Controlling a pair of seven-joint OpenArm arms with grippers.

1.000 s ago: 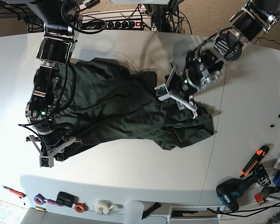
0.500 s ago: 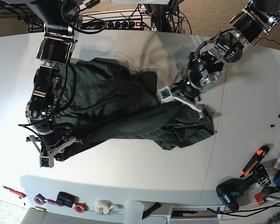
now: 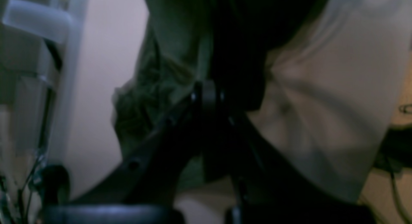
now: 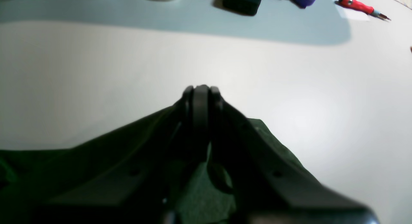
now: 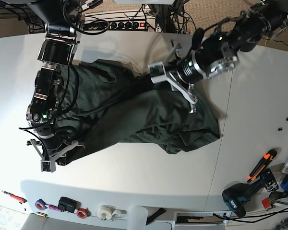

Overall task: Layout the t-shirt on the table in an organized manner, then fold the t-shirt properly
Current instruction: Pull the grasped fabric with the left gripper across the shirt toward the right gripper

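White tabletop is carrying the t-shirt; left claw and right claw are each pinching its fabric, jaws closed

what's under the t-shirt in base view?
Bare white table shows all around the t-shirt, which lies bunched on it. Whatever is beneath the cloth is covered. Both grippers, left and right, pinch its edges.

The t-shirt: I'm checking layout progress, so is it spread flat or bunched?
Bunched. In the base view the t-shirt lies crumpled in deep folds on the table, both sleeves hidden, pinched by the left gripper and right gripper.
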